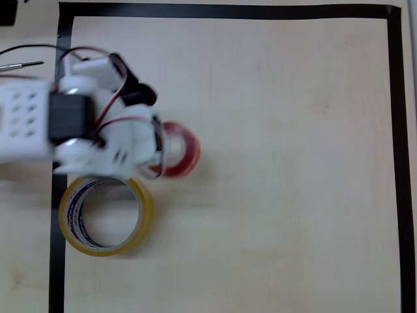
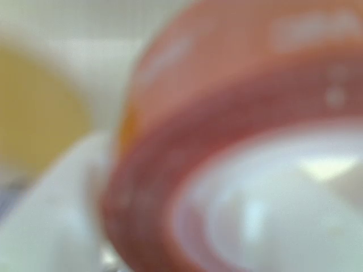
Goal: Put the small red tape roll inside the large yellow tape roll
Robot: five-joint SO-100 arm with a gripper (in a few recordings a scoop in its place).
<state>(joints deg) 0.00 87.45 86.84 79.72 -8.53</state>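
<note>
Fingers: nearly closed; gripper [image 1: 158,149] sits over red roll's left side, touching it afaict. Small red tape roll [image 1: 183,149] is held up off the table, hole up (wrist view v. blurred, red fills it [image 2: 187,130]). Large yellow tape roll [image 1: 106,216] flat, just below-left, apart. I see open table [image 1: 293,163] rightward to black tape border [image 1: 395,130].

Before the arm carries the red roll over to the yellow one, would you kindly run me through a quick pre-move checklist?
1. Claw at the small red tape roll: ok, it overlaps the roll's left side in the overhead view.
2. Grip firmly closed on the roll: ok, it holds the roll up off the table.
3. Large yellow tape roll lying flat, opening up: ok.
4. Yellow roll's hole free: ok.
5. Red roll inside yellow: not ok, they lie apart.
</note>
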